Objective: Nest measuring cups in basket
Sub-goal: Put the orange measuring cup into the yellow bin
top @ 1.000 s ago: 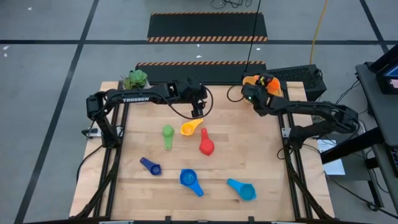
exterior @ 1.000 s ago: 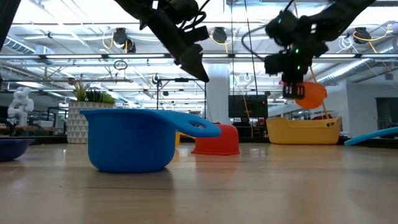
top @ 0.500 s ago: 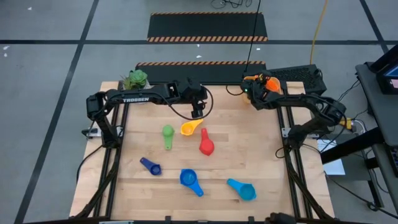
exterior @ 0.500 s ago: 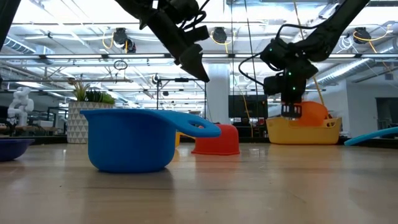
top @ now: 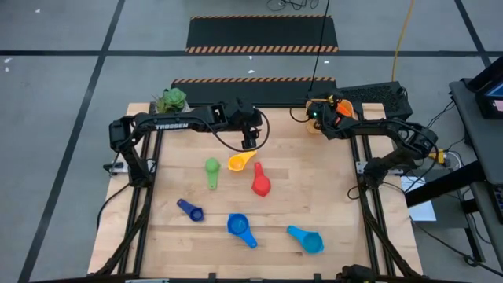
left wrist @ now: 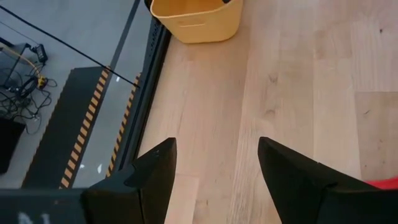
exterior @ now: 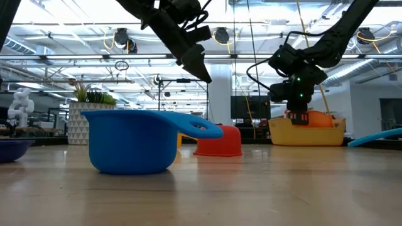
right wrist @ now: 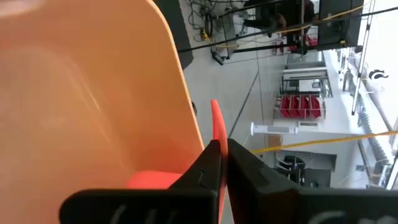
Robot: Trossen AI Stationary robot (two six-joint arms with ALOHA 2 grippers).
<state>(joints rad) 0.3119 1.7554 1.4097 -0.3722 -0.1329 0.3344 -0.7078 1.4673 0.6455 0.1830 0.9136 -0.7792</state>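
Lowered to the basket's rim, the right gripper (exterior: 298,117) pinches the orange cup (exterior: 317,119) while the left gripper (top: 250,142) hangs spread above the tabletop (top: 314,196).

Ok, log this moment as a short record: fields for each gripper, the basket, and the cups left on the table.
right gripper: shut on the orange cup, at the basket's rim
left gripper: open, empty, above the table near the yellow cup
cups on table: green cup, yellow, red cup, dark blue cup, blue cup, light blue cup
basket: table's far right corner
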